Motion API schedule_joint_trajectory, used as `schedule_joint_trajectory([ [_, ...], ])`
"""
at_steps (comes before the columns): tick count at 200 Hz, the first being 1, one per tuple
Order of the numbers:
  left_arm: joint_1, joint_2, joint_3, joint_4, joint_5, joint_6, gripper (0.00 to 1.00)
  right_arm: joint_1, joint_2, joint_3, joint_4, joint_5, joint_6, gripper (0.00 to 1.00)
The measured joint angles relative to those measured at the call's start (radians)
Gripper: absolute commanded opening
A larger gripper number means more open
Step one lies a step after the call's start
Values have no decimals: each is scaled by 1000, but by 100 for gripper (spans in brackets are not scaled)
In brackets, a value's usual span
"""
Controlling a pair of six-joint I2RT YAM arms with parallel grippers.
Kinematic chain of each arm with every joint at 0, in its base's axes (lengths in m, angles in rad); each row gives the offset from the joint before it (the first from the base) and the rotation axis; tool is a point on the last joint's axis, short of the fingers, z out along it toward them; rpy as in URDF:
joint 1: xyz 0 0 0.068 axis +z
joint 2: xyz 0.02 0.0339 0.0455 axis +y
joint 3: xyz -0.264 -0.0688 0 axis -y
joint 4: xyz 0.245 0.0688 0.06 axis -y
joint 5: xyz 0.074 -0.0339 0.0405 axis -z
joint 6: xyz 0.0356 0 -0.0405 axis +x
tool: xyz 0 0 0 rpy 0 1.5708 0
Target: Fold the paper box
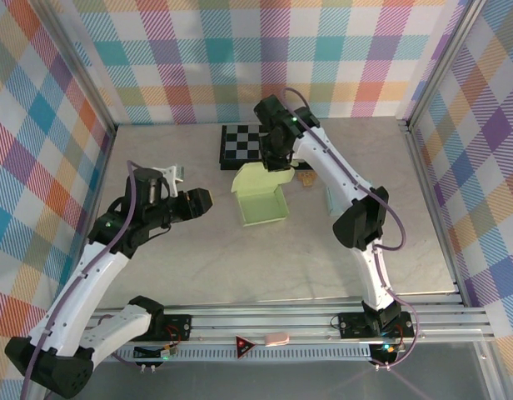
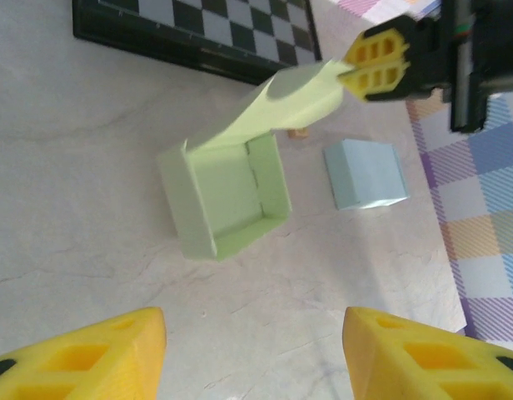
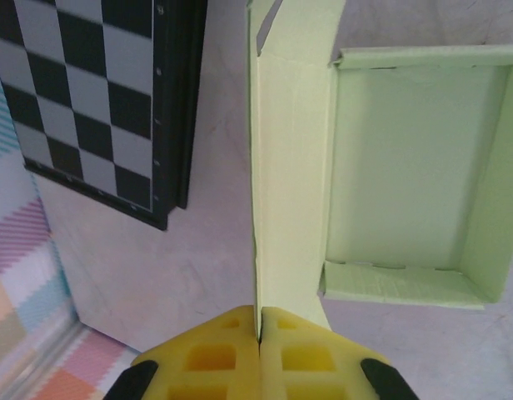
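Paper box (image 1: 262,206), pale green, 1 item: we find it near the middle of the worktop (image 1: 240,267), its tray open upward, just in front of the chessboard (image 1: 242,143). Its lid flap (image 3: 290,167) rises from the tray's far edge.

Right jaws: pressed together on the flap's upper edge, with the sheet pinched between the 2 yellow fingertips (image 3: 206,360).

Left jaws: spread apart and holding nothing. We see them hovering over the worktop to the left of the paper box, pointed toward it and not touching it.

Other items: 1 black-and-white chessboard lying flat beyond the box. 1 pale blue box (image 2: 365,173) on the worktop, just right of the green one and apart from it.
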Motion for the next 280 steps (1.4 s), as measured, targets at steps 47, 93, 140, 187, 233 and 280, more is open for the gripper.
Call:
schedule_joint_trajectory([
  [47, 12, 73, 0, -4, 4, 15, 57, -18, 21, 6, 0, 11, 50, 0],
  [93, 32, 130, 3, -3, 25, 30, 57, -17, 60, 6, 2, 13, 35, 6],
  [140, 41, 156, 4, -3, 37, 42, 59, -17, 62, 6, 33, 18, -55, 17],
  [187, 45, 198, 18, -3, 45, 61, 61, -17, 60, 6, 33, 42, -157, 40],
  [233, 46, 293, 87, -6, 66, 103, 63, -21, -10, -2, 62, 105, -409, 50],
  [280, 46, 518, 293, -57, 92, 227, 64, -96, -250, -259, 236, -14, -1030, 54],
])
